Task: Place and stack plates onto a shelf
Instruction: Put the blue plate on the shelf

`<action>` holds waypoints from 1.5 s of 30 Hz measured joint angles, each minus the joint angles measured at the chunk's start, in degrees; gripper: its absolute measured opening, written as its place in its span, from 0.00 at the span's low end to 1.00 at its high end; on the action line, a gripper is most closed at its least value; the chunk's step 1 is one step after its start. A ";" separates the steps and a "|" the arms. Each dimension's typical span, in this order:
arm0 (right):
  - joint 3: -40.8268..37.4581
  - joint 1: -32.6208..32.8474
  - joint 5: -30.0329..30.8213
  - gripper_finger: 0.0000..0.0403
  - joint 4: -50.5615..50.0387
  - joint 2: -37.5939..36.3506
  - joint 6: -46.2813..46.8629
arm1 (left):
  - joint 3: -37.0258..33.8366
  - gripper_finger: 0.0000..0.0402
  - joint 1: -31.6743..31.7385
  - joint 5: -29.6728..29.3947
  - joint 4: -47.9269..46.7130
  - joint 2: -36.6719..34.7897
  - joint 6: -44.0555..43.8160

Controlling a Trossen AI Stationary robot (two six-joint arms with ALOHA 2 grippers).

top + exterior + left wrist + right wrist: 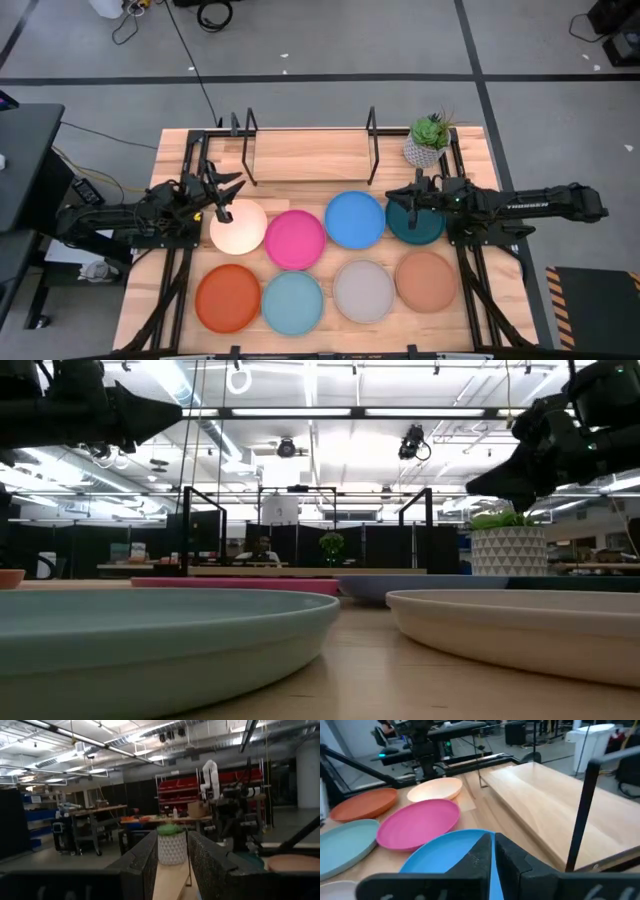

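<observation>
Eight plates lie flat on the bench (pixel 180 150) in two rows, none on the shelf (pixel 310 155).
Back row, left to right: cream plate (pixel 240 228), pink plate (pixel 295 240), blue plate (pixel 354 219), teal plate (pixel 408 224). The pink and blue rims touch or overlap slightly.
Front row: orange plate (pixel 228 297), light blue plate (pixel 292 302), grey plate (pixel 364 291), brown plate (pixel 427 279).
The shelf sits at the back of the bench, a bare wood board between black uprights (pixel 372 128), well apart from the front row.
A potted plant (pixel 430 140) stands by the shelf's right end.

Left pincer (pixel 226 192): raised over the back edge of the cream plate, fingers (pixel 145 860) parted to a moderate gap, nothing between them. Its wrist view looks level across the bench at the plant pot.

Right pincer (pixel 412 196): over the back left of the teal plate, beside the blue plate. Fingers (pixel 480 855) nearly closed, only a thin slit between them, gripping nothing visible. The low view shows both arms up off the bench.
</observation>
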 joint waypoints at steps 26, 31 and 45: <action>23.95 17.92 4.87 0.39 -10.57 42.78 -6.59 | 0.00 0.29 0.00 2.64 6.16 0.01 -1.35; 31.78 21.08 10.02 0.39 -17.83 51.54 -6.81 | 0.00 0.29 0.00 4.73 5.76 -0.02 -1.42; 45.52 23.92 4.76 0.47 -29.12 63.73 -6.68 | 6.67 0.29 -0.02 3.50 -13.49 0.47 -4.77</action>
